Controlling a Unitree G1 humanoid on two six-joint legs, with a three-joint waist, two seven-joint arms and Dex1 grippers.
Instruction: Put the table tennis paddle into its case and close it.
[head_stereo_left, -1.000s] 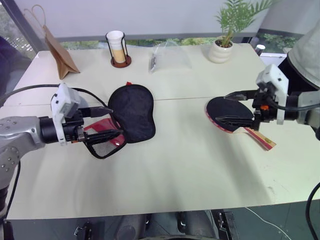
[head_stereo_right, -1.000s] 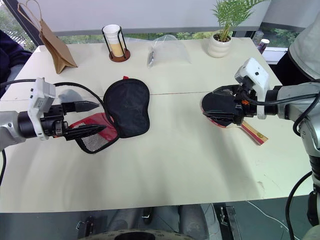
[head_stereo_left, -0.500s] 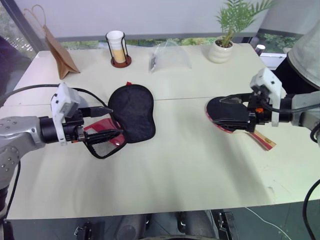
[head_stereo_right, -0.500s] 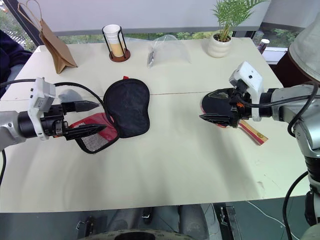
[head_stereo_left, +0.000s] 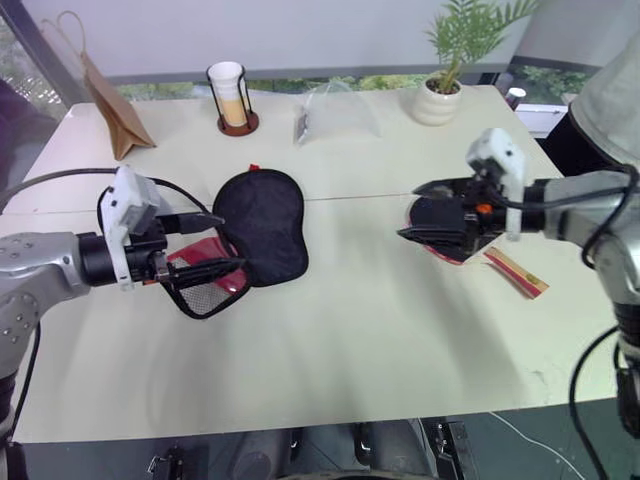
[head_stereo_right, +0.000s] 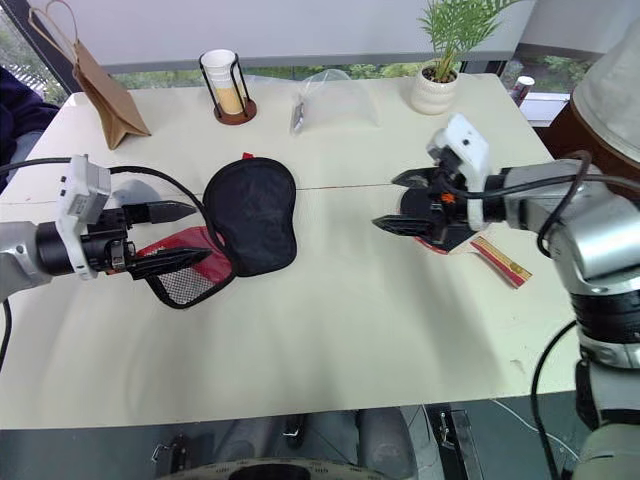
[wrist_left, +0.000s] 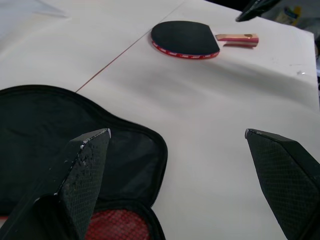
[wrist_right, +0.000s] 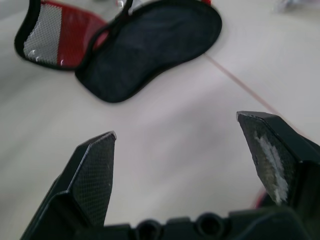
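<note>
The right gripper (head_stereo_left: 418, 210), two black fingers spread wide and empty, has travelled from above the round black-rubber table tennis paddle with red edge (head_stereo_left: 446, 222) toward 9 o'clock. Its fingertips now project past the blade's 9 o'clock rim over the bare cream table (head_stereo_left: 360, 300). More of the wooden handle is exposed.

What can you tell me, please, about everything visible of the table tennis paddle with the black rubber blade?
The table tennis paddle with the black rubber blade lies flat on the pale table, on the robot's right side. Its round blade is black on top with a red edge marked in white, and its light wooden handle, striped red, points away from the black fabric case. The open right gripper hangs over the blade without gripping it. Only the table touches it.
</note>
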